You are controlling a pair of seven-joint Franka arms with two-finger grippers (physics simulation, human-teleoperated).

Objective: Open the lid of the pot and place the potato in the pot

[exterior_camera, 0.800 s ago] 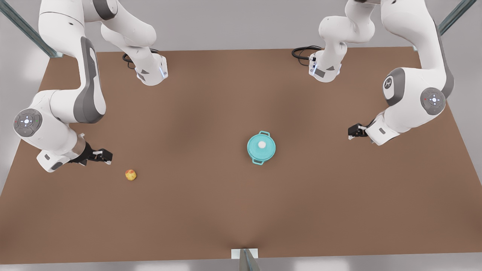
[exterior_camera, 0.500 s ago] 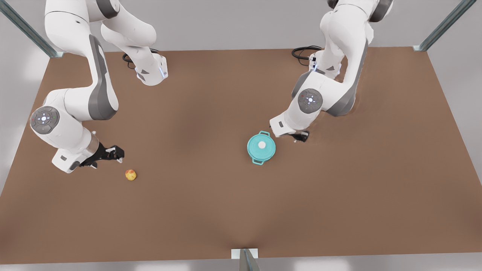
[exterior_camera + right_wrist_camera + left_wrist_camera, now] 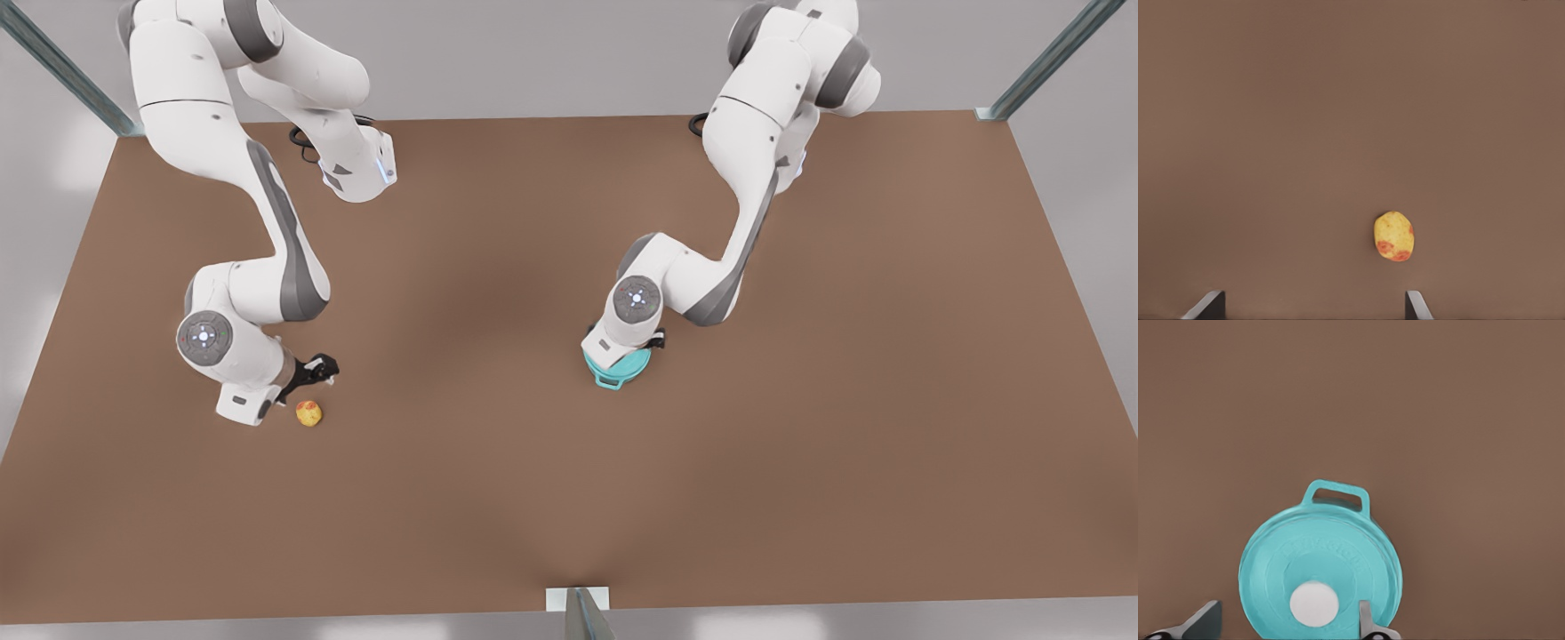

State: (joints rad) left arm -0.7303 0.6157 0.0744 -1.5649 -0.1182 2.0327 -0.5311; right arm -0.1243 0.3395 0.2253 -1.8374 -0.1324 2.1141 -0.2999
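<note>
The teal pot lid (image 3: pixel 1338 553) with its white knob (image 3: pixel 1313 604) sits shut on the teal pot, one loop handle (image 3: pixel 1336 497) sticking out past it. My left gripper (image 3: pixel 1287 617) hovers over the lid, open, fingers (image 3: pixel 1365 621) either side of the knob. In the front view this arm's wrist covers most of the pot (image 3: pixel 616 373). The yellow potato (image 3: pixel 1394 236) with orange-red blotches lies on the table. My right gripper (image 3: pixel 1313 303) is open above the table, the potato just ahead and off to one side. In the front view the right gripper (image 3: pixel 320 366) hangs just behind the potato (image 3: pixel 308 412).
The brown table (image 3: pixel 498 480) spreads wide around both objects. Both arm bases (image 3: pixel 356 173) stand at the back edge with black cables. A metal post (image 3: pixel 582 613) rises at the front edge's middle. Pot and potato lie far apart.
The left arm swung in from the front view's right and now hangs over the pot. The right arm moved toward the front view's right and lower, ending close to the potato.
</note>
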